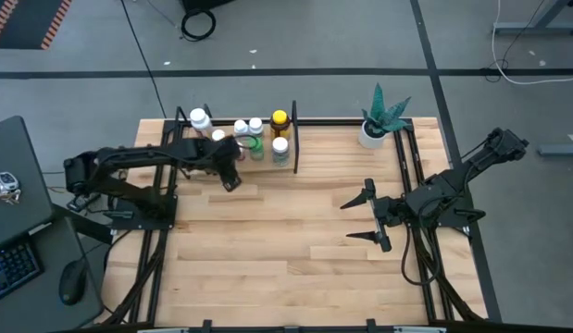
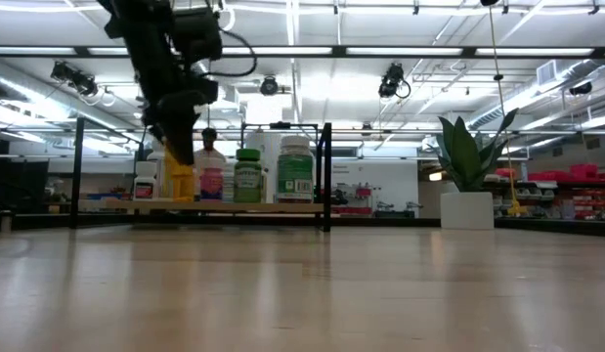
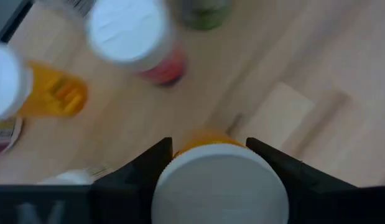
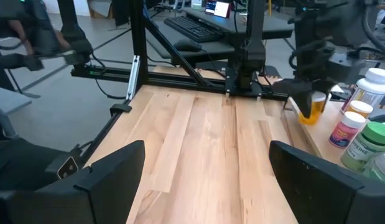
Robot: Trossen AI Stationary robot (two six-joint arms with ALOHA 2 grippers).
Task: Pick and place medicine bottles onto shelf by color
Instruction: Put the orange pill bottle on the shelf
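The left claw hangs just at the front edge of the shelf, near its left half, closed on an orange bottle with a white cap. In the left wrist view the two dark fingers press against either side of that cap, and the orange body shows just beyond it. From the low view the left claw comes down from above with the orange bottle under it, low over the shelf board; whether the bottle's base touches the board cannot be told.

On the shelf stand the other medicine bottles: a green bottle and a taller white-capped bottle with a green label side by side, and a pink-labelled white bottle just beside the held one. From above, a white-capped bottle stands at the back left, and an amber bottle with a yellow cap at the back right, close to the shelf's right-hand black rod.

The right claw waits over the bare worktop on the right side, well apart from the shelf, its fingers spread wide and holding nothing. A white pot with a green plant sits at the worktop's far right corner
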